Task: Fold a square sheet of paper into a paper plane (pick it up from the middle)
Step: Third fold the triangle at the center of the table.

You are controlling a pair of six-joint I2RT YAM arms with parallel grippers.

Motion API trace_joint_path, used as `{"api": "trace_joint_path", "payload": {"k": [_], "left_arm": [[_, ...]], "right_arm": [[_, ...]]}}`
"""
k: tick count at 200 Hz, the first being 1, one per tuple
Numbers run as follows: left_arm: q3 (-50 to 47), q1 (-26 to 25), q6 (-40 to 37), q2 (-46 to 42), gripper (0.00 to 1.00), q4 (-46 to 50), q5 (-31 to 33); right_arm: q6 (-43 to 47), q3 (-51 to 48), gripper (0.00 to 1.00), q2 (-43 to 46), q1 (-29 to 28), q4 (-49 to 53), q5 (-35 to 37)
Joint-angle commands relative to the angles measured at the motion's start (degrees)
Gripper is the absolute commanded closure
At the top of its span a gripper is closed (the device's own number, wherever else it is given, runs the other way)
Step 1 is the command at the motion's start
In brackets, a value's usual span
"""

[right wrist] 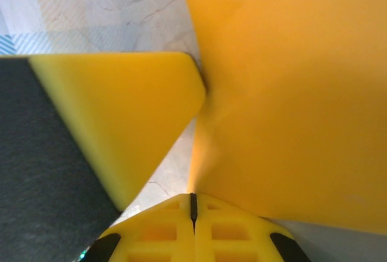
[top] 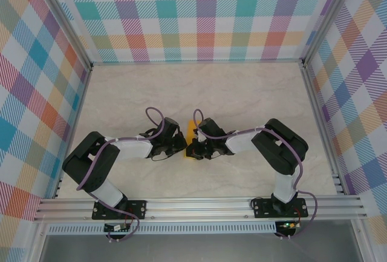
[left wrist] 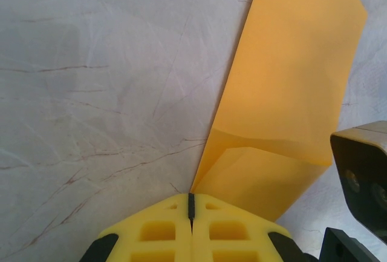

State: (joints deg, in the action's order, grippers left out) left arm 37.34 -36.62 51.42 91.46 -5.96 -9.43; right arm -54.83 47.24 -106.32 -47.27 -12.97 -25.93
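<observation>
The square sheet of paper (top: 192, 130) is orange-yellow and partly folded, rising from the marble table between my two grippers. In the left wrist view the paper (left wrist: 290, 80) runs from the top right down to my left gripper (left wrist: 191, 198), whose jaws are shut with the paper's lower corner at their tip. A creased flap crosses its lower part. In the right wrist view the paper (right wrist: 290, 92) rises close over my right gripper (right wrist: 193, 200), shut on its edge. The left gripper's yellow finger (right wrist: 121, 111) sits just beside it. From above, both grippers (top: 181, 147) (top: 196, 150) meet at the paper's near end.
The table (top: 242, 92) is pale marble, fenced by checked walls and aluminium rails (top: 199, 204) along the near edge. The right gripper's dark body (left wrist: 363, 177) stands close to the paper's right side in the left wrist view.
</observation>
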Motion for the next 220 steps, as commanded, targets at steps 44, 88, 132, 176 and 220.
{"api": "trace_joint_path", "payload": {"k": [44,88,132,176,220], "left_arm": [[-0.2,0.04,-0.18,1.79,0.96,5.68,3.46],[0.01,-0.03,-0.39,1.65,0.96,5.95,3.54],[0.16,-0.03,-0.57,1.43,0.97,6.29,3.54],[0.54,-0.02,-0.78,1.18,0.97,6.82,3.54],[0.75,-0.03,-0.98,0.91,0.96,7.27,3.54]], "right_arm": [[1.16,0.68,1.0,4.02,1.26,4.44,3.5],[1.48,0.74,1.0,3.72,3.68,5.26,3.78],[1.3,0.93,1.0,1.57,4.5,6.4,4.18],[3.31,2.57,1.0,5.06,4.9,9.41,5.2],[3.56,2.24,1.0,2.96,6.82,9.09,5.67]]}}
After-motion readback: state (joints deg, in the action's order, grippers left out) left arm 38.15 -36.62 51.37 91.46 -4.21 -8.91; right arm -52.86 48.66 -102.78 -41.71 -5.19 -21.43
